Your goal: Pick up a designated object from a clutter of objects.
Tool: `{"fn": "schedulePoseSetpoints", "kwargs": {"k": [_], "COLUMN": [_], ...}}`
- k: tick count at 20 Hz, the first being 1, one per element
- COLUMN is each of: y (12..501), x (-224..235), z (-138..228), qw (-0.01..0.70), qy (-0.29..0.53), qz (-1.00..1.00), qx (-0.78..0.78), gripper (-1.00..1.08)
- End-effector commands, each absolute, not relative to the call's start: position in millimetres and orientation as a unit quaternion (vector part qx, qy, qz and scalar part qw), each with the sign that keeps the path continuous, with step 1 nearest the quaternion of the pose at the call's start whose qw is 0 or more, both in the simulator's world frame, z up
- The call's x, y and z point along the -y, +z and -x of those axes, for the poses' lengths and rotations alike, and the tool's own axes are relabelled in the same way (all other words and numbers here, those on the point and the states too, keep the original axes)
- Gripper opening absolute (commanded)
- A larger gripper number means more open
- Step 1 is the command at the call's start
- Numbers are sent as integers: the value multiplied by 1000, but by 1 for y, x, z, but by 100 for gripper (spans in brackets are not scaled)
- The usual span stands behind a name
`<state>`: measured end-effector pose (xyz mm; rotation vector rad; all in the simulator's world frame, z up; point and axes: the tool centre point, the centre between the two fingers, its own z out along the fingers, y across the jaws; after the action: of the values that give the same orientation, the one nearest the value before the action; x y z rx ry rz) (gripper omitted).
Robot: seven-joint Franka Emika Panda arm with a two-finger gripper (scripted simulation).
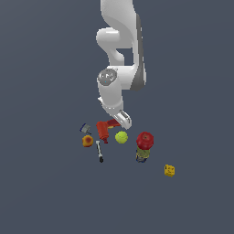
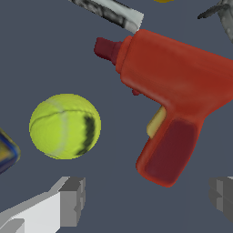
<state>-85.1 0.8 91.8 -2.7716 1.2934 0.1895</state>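
My hand is wide, empty, low over drill, which lies on desk beside ball. No grasp yet; closing & lift left, I'd say.

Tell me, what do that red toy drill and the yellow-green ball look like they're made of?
The red toy drill looks like smooth moulded plastic: even colour, soft sheen, rounded edges. The yellow-green ball looks like a felt-covered tennis ball, with a matte surface and a pale curved seam. Both are simulator renders, so this is only appearance.
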Motion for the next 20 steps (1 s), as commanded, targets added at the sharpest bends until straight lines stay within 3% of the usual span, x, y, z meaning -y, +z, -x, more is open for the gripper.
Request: {"fn": "schedulePoseSetpoints", "kwargs": {"k": [1, 20], "y": [79, 46], "x": [2, 9], "z": [94, 118], "qw": [37, 29], "qy": [63, 66], "qz": [886, 845], "qx": [-457, -531], "gripper": [108, 108]}}
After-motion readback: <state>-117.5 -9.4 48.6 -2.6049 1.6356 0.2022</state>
